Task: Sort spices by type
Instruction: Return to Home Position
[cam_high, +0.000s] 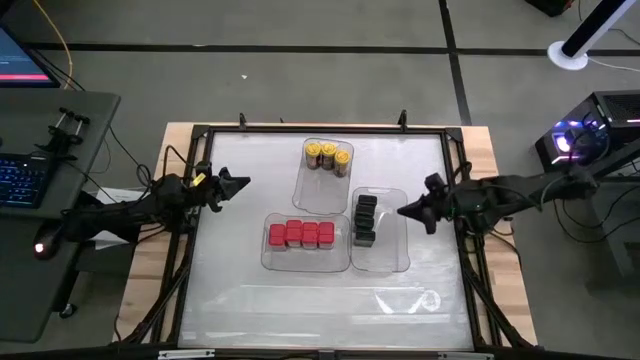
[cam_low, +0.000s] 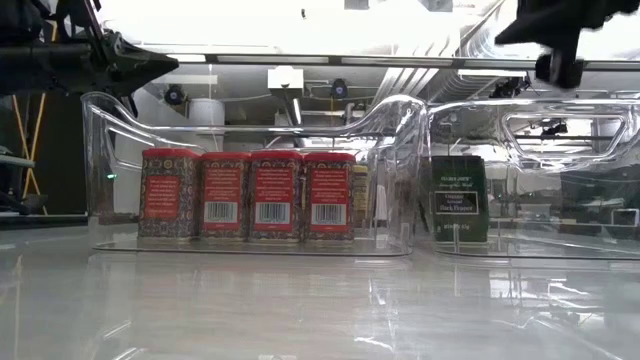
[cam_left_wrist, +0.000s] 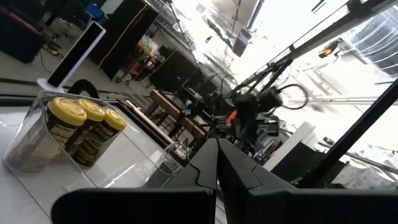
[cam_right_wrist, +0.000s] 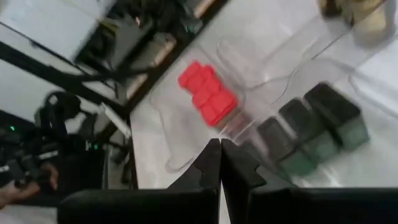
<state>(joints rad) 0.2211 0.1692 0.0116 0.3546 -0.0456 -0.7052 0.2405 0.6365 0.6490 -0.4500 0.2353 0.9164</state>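
Note:
Three yellow-lidded jars (cam_high: 328, 156) stand in a clear tray (cam_high: 318, 195) at the table's far middle, also in the left wrist view (cam_left_wrist: 81, 127). Several red square-topped tins (cam_high: 301, 235) stand in a row in a tray (cam_high: 275, 260) near the middle; the low view (cam_low: 248, 195) shows them upright. Several dark blocky tins (cam_high: 365, 219) stand in a third tray (cam_high: 390, 255) to the right (cam_right_wrist: 311, 134). My left gripper (cam_high: 243, 182) hovers shut above the table's left side. My right gripper (cam_high: 402, 211) hovers shut just right of the dark tins.
A dark frame (cam_high: 320, 129) borders the white tabletop. Bare tabletop (cam_high: 320, 310) lies along the near side. A keyboard and laptop (cam_high: 25, 170) sit on a side desk to the left, and equipment with purple lights (cam_high: 570, 140) sits to the right.

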